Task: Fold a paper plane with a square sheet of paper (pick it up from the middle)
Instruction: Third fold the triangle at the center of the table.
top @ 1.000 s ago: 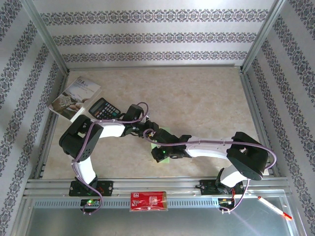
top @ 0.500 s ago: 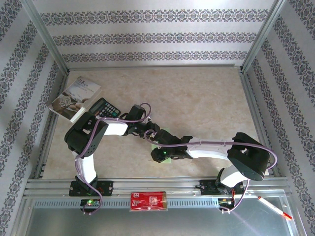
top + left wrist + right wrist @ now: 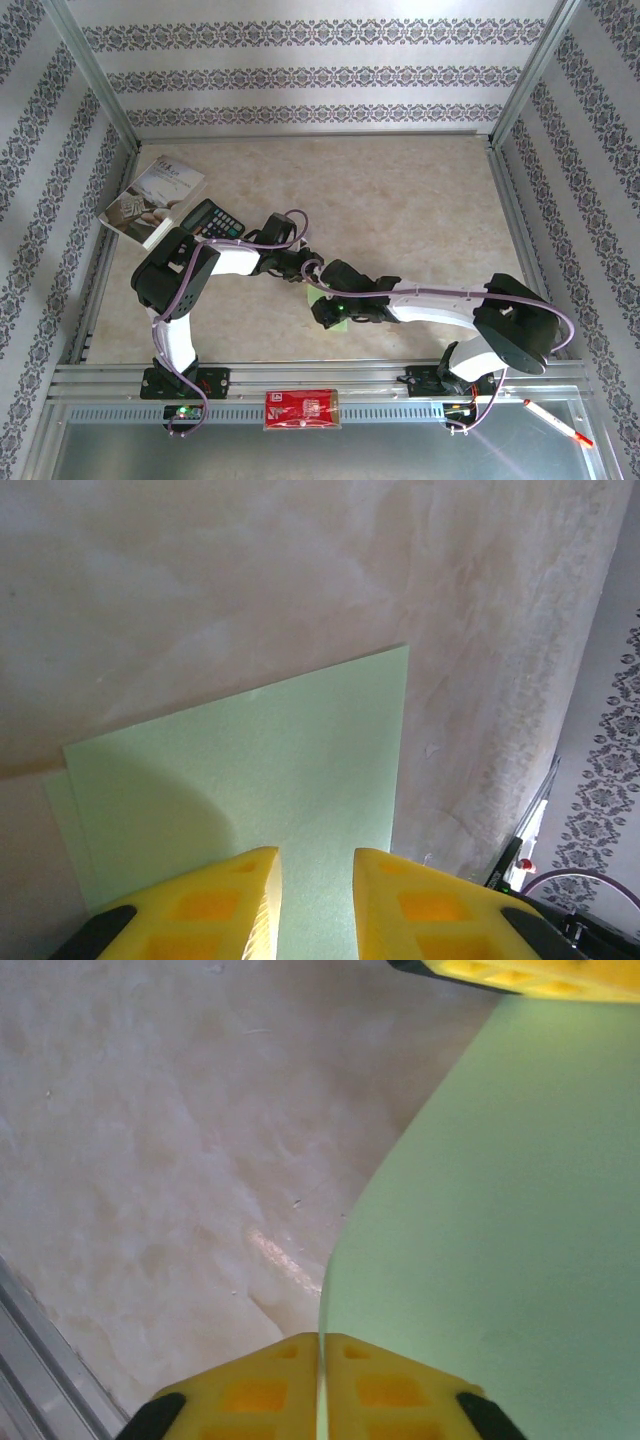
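Both arms meet over the near middle of the counter (image 3: 420,200).

Right end effector (image 3: 320,1342): fingers pressed together, pinching the edge of the square sheet of paper (image 3: 520,1210). In the right wrist view the sheet's edge curves up off the counter and runs straight into the seam between the yellow pads. No gap visible.

Left end effector (image 3: 315,862): narrow gap between the fingers, green showing through it. It sits over the sheet's far part. I can't tell whether the tips press on the paper or hover just above it. Nothing is clamped between them. One of its fingers (image 3: 540,972) shows at the top of the right wrist view, right at the sheet's far edge.

Sheet: light green. In the left wrist view it lies mostly flat, with one corner pointing away from the camera. At the left a second edge peeks out, slightly offset, so it looks like two layers there. No dart shape, only a flat panel. From the top camera the arms cover most of it, with a sliver of green between the two wrists.

Elsewhere:
- black calculator (image 3: 212,220) at far left, touching the booklet (image 3: 155,200), well apart from the sheet
- red packet (image 3: 302,409) on the front rail between the arm bases
- white pen (image 3: 558,424) with a red tip at near right, off the counter
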Available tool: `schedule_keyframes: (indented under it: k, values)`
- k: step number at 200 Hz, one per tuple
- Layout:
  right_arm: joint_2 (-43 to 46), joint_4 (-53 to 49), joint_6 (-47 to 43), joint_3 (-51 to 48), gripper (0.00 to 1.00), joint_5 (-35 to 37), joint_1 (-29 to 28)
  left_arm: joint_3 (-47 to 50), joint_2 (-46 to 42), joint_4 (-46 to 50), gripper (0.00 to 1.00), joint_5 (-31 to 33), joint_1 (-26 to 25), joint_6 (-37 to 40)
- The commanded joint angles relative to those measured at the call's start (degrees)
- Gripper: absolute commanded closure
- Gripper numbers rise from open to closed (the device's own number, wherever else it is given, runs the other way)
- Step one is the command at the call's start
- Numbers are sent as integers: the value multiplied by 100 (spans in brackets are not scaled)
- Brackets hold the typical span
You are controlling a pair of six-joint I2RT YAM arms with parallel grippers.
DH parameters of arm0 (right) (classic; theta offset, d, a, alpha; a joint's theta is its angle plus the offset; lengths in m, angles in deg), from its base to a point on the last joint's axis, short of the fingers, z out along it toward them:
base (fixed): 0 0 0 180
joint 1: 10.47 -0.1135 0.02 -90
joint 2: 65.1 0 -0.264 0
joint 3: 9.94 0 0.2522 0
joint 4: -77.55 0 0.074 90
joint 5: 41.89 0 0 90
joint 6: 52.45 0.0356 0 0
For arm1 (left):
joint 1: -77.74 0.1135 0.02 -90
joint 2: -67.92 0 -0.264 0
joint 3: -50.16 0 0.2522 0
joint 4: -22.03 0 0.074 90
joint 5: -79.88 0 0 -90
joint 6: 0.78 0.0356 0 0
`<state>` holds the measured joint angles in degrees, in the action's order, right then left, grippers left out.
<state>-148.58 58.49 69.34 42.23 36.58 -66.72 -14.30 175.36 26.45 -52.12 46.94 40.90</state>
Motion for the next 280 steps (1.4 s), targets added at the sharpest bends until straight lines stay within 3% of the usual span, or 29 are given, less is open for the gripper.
schedule_keyframes:
  k: [1,107,280]
  values:
    - [143,137,17,-144,95,-192,168,-64,177,514,75,268,-55,358]
    - [-12,12,-24,-175,96,-939,1144,-151,335,846,75,410,-48,700]
    - [-686,-677,-544,417,94,-826,1515,-283,382,995,75,430,-48,791]
